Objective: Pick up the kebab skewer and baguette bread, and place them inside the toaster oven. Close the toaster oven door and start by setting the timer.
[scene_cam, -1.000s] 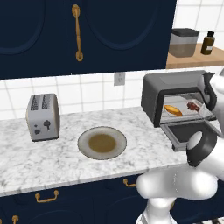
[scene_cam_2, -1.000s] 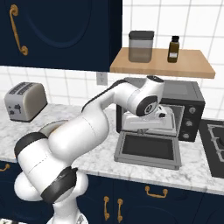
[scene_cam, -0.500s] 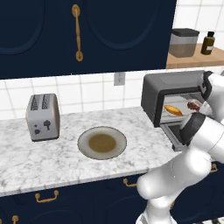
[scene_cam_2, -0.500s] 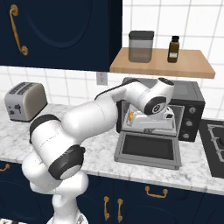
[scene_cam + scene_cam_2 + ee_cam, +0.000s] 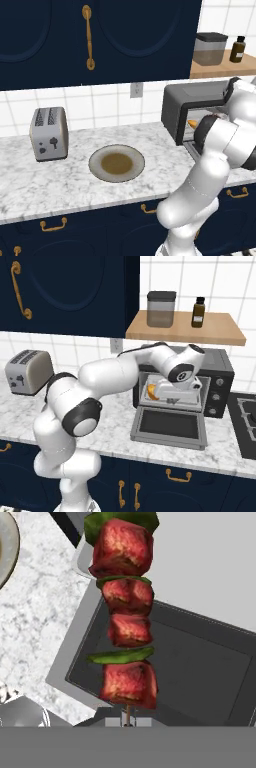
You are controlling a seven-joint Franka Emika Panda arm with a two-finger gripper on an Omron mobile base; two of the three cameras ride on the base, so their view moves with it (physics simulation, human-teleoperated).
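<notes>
Marble counter (image 5: 60, 180) under dark blue cabinets, white tile behind, usual kitchen setup. Kebab skewer (image 5: 125, 612) front and centre in the hand view: red meat chunks with green bits between, stick running straight up out of the gripper (image 5: 128, 722). Jaws pinched tight on the bare bottom end of the stick, nothing else held. Long axis pointing away from the hand, right along the line of reach.

Below the skewer, toaster oven door (image 5: 165, 662) folded down flat, glass face up. From the right base view, hand parked at the mouth of the toaster oven (image 5: 220, 373), hovering above the open door (image 5: 170, 428). Baguette bread (image 5: 151, 392) looks to be inside already, orange end peeking out at the left of the opening, partly hidden by the arm. Can't tell exactly how far into the cavity the skewer tip reaches.

Key thing for the next move, probably: oven cavity straight ahead of the skewer tip, so pushing forward along the stick's own axis and letting go on the rack beside the bread.

Further out: round plate (image 5: 116, 163) with a brown middle on the counter, silver toaster (image 5: 48, 133) off to the left, wooden shelf (image 5: 185, 331) with a canister (image 5: 161, 308) and brown bottle (image 5: 198, 312) above the oven.
</notes>
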